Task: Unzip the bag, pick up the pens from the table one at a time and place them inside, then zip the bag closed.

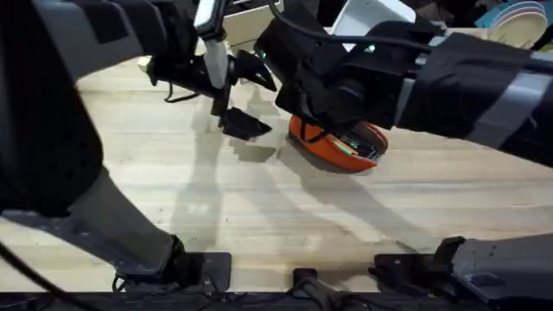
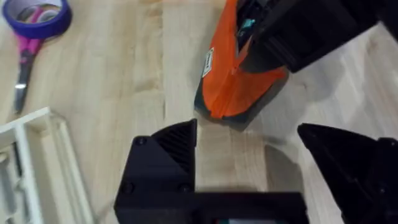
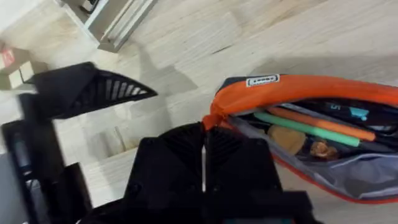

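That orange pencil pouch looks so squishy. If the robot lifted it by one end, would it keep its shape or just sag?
Probably sag: the pouch is soft fabric, and its open mouth already bows loosely. The pens lying inside would likely slide toward the lower end. It seems light, so the right end effector, shut on its end, could drag it across the table rather than stretch it.

Both arms matte black w/ grey link sections; left arm (image 1: 52,112) has pale grey forearm cover, right arm (image 1: 467,82) grey band near elbow. Black cable loops over right wrist housing; small teal-green light there. Left gripper (image 2: 249,149): blocky black, wedge fingers (image 2: 177,140) w/ ribbed faces. Right gripper (image 3: 204,146): same black, ribbed wedges.
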`<state>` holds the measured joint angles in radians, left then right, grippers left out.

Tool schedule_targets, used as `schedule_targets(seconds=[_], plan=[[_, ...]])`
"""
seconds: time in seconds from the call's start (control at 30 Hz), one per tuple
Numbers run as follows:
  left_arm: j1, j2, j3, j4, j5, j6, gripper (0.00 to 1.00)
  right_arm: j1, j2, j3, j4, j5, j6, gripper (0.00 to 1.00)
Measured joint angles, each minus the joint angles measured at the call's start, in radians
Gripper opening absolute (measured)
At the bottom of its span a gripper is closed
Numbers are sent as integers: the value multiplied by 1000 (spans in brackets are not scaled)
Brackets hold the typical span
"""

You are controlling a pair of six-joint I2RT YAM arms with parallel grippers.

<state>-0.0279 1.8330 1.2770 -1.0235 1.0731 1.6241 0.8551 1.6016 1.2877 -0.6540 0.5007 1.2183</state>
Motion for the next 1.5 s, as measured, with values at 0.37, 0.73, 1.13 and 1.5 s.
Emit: schedule_targets(seconds=[0.37,0.73,1.13,1.5], plan=[[-84,105,0,44,64,-1,993,0,0,0,0,0,0,30],[-161,128,0,154,87,0,994,0,0,0,0,0,0,30],[-174,145,0,180,86,1,485,0,0,0,0,0,0,30],[-174,145,0,189,85,0,47,0,0,0,-11,-7,0,30]])
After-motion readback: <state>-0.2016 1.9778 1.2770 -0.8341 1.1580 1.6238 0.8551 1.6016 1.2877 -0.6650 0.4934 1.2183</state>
